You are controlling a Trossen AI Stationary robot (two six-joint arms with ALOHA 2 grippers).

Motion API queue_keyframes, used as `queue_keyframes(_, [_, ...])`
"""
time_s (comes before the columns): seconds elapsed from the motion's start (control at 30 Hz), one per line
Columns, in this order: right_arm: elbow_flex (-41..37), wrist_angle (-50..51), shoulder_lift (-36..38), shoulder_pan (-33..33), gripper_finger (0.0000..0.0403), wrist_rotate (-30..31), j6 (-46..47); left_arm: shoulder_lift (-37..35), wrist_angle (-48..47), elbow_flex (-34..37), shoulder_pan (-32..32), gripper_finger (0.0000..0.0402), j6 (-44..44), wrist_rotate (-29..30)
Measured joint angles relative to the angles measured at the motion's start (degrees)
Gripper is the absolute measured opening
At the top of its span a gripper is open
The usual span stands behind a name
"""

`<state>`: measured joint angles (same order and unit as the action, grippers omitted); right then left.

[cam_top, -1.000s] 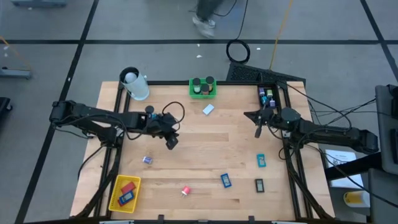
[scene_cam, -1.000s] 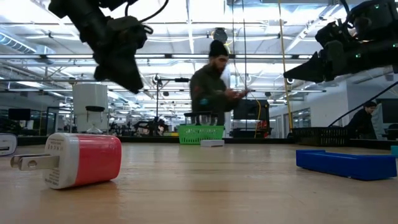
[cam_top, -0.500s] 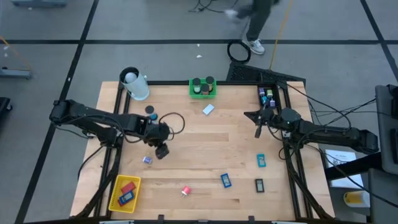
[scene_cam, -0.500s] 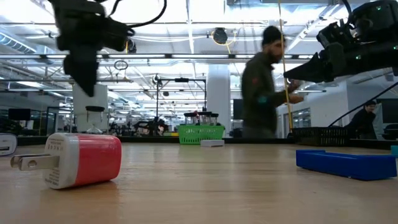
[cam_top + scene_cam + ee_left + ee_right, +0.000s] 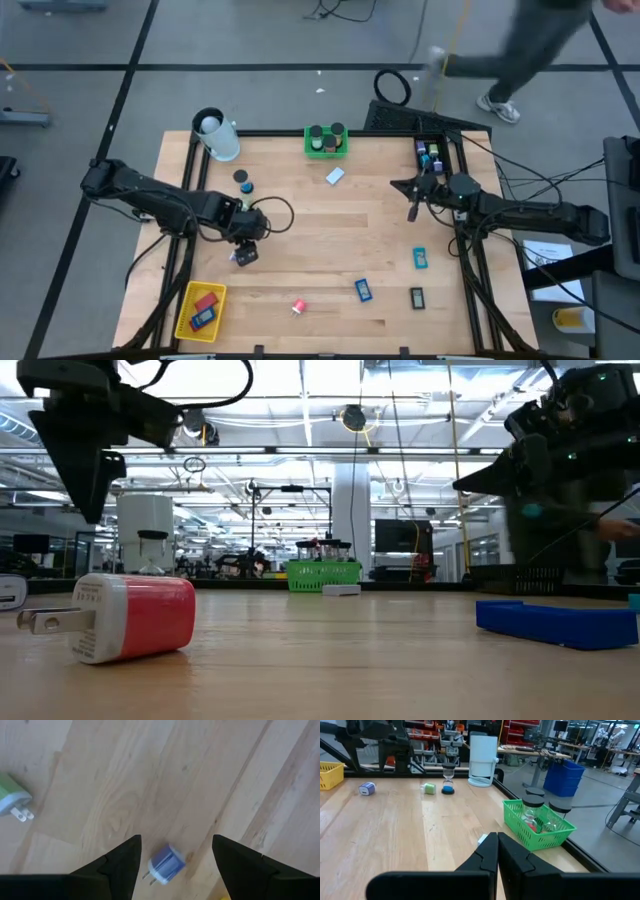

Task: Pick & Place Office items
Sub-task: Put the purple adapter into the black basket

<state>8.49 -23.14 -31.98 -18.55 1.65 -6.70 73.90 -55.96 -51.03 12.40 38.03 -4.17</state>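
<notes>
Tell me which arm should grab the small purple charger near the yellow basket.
Left. The left gripper hangs right over the purple charger, fingers open on either side. The right gripper is shut, far across the table.

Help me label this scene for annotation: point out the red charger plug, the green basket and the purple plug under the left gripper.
red charger plug (image 5: pixel 140 617), low view, red body.
green basket (image 5: pixel 540 830), right wrist view, mesh wall.
purple plug (image 5: pixel 167 862), left wrist view, purple body.
</notes>
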Motion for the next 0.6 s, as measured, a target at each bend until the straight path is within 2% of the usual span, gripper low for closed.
queue_keyframes(0.17, [0.0, -1.9, -1.6, 0.0, 0.0000, -0.2, 0.0, 1.4, 3.4, -0.1, 0.2, 0.0253, 0.7, 1.2])
queue_keyframes(0.27, [0.0, -2.4, -2.5, 0.0, 0.0000, -0.2, 0.0, 2.1, 1.7, 0.0, 0.5, 0.0253, -0.1, 1.2])
queue_keyframes(0.6, [0.0, -2.6, -3.9, 0.0, 0.0000, -0.2, -0.5, 5.5, -1.0, 0.4, 6.5, 0.0253, -10.2, 0.3])
